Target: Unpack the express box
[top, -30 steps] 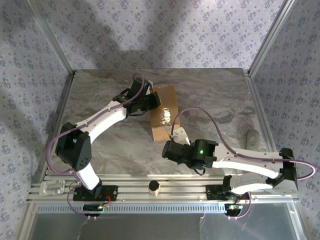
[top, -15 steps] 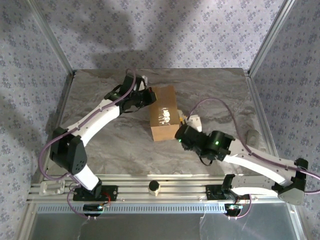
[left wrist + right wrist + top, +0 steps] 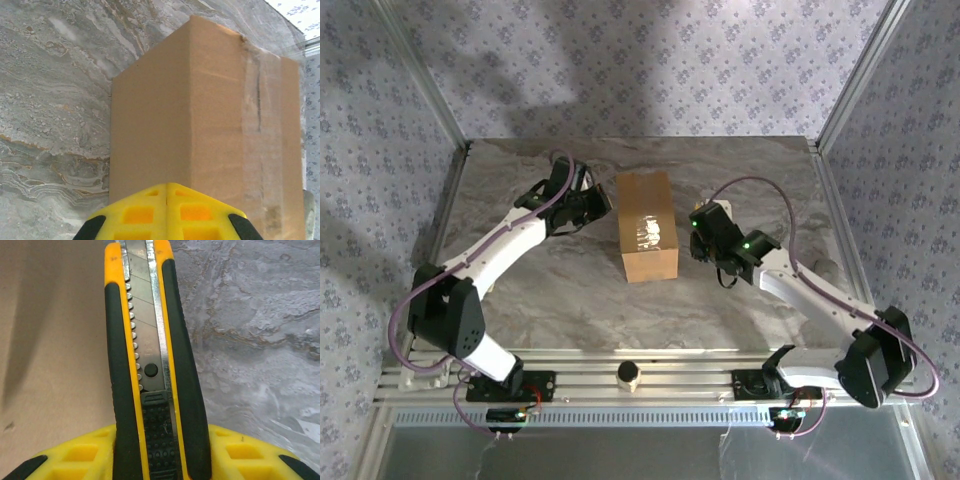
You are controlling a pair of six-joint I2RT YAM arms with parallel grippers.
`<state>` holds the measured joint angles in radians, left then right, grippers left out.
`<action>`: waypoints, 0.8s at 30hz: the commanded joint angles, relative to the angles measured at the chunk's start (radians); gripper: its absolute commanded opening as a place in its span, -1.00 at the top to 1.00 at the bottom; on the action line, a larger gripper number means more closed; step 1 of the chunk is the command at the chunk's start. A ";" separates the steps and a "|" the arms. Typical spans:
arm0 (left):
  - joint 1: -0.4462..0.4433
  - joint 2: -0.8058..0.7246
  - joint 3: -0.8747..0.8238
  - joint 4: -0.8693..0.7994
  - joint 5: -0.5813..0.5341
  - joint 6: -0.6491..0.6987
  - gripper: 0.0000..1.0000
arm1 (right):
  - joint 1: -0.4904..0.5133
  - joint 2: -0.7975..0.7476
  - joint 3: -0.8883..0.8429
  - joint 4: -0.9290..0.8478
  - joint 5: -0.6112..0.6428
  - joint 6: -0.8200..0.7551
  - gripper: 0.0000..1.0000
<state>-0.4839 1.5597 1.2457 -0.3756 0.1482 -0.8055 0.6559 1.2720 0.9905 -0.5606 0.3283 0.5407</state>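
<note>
**Both arms flanking the sealed express box**

Top view: I see the express box (image 3: 648, 226) standing near the middle of the grey marbled surface (image 3: 770, 190). Its long side runs away from the arm bases, its flaps are down, and a strip of glossy clear tape runs along its top. The box lies between the two arms.

The left pincer (image 3: 595, 205) sits just beside the box's left face, towards the far end. The right pincer (image 3: 698, 222) sits just beside the right face.

Left wrist view: the left pincer (image 3: 166, 192) has its yellow fingertips pressed together with nothing between them, and they point at a corner edge of the box (image 3: 200, 125). I cannot tell whether they touch the cardboard. The taped seam shows on the face to the right.

Right wrist view: the right pincer (image 3: 155, 450) is clamped on a yellow-and-black utility knife (image 3: 150, 365). The knife's metal blade strip and ribbed slider face the camera, and its far end runs past the top of the picture. The brown box wall (image 3: 50, 340) lies directly to the knife's left, with marbled surface to its right.
</note>
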 commanded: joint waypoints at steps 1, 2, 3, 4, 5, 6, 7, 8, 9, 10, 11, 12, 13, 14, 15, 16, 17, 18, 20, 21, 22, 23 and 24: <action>0.011 0.046 0.001 0.035 -0.004 -0.008 0.94 | -0.008 0.039 -0.021 0.119 -0.032 -0.016 1.00; 0.012 0.060 0.012 0.037 0.000 -0.004 0.94 | -0.008 0.053 -0.019 0.127 -0.041 -0.004 1.00; 0.011 0.074 0.023 0.038 0.002 -0.001 0.94 | -0.006 0.067 -0.018 0.134 -0.055 0.002 1.00; 0.014 0.086 0.032 0.039 0.004 0.002 0.95 | 0.001 0.077 -0.017 0.140 -0.064 0.007 1.00; 0.013 0.100 0.041 0.040 0.005 0.004 0.95 | 0.010 0.087 -0.016 0.143 -0.065 0.010 1.00; 0.013 0.111 0.048 0.045 0.009 0.004 0.95 | 0.021 0.095 -0.016 0.145 -0.058 0.014 1.00; 0.013 0.119 0.053 0.050 0.012 0.007 0.95 | 0.030 0.100 -0.016 0.149 -0.050 0.019 1.00; 0.013 0.128 0.054 0.058 0.012 0.009 0.95 | 0.042 0.103 -0.019 0.156 -0.041 0.028 1.00; 0.013 0.134 0.057 0.065 0.014 0.010 0.96 | 0.049 0.108 -0.025 0.168 -0.034 0.041 1.00; 0.013 0.142 0.059 0.072 0.013 0.011 0.95 | 0.058 0.110 -0.029 0.175 -0.030 0.053 1.00; 0.014 0.150 0.065 0.075 0.016 0.010 0.95 | 0.068 0.114 -0.032 0.181 -0.025 0.073 1.00; 0.012 0.158 0.072 0.075 0.020 0.009 0.95 | 0.079 0.120 -0.034 0.183 -0.018 0.092 1.00; 0.013 0.166 0.077 0.077 0.024 0.011 0.96 | 0.091 0.123 -0.036 0.187 -0.012 0.117 1.00; 0.013 0.173 0.083 0.081 0.033 0.012 0.96 | 0.107 0.128 -0.037 0.190 0.002 0.133 1.00; 0.013 0.180 0.090 0.083 0.037 0.017 0.96 | 0.125 0.134 -0.038 0.191 0.019 0.150 1.00; 0.013 0.187 0.095 0.081 0.037 0.023 0.95 | 0.139 0.138 -0.041 0.193 0.041 0.166 1.00; 0.013 0.193 0.103 0.076 0.035 0.029 0.96 | 0.159 0.148 -0.039 0.195 0.063 0.184 1.00; 0.013 0.197 0.108 0.072 0.032 0.035 0.96 | 0.173 0.157 -0.036 0.193 0.080 0.206 1.00; 0.016 0.198 0.113 0.064 0.027 0.045 0.96 | 0.198 0.178 -0.023 0.179 0.102 0.246 1.00; 0.019 0.197 0.114 0.062 0.029 0.049 0.96 | 0.210 0.188 -0.013 0.170 0.115 0.263 1.00; 0.022 0.193 0.115 0.057 0.029 0.053 0.96 | 0.220 0.197 -0.004 0.158 0.124 0.279 1.00; 0.026 0.189 0.112 0.052 0.028 0.059 0.96 | 0.231 0.204 0.005 0.144 0.134 0.293 1.00; 0.029 0.182 0.109 0.049 0.026 0.064 0.97 | 0.242 0.206 0.011 0.134 0.146 0.300 1.00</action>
<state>-0.4561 1.7473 1.3235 -0.3355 0.1455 -0.7734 0.8574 1.4563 0.9630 -0.4000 0.4568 0.7872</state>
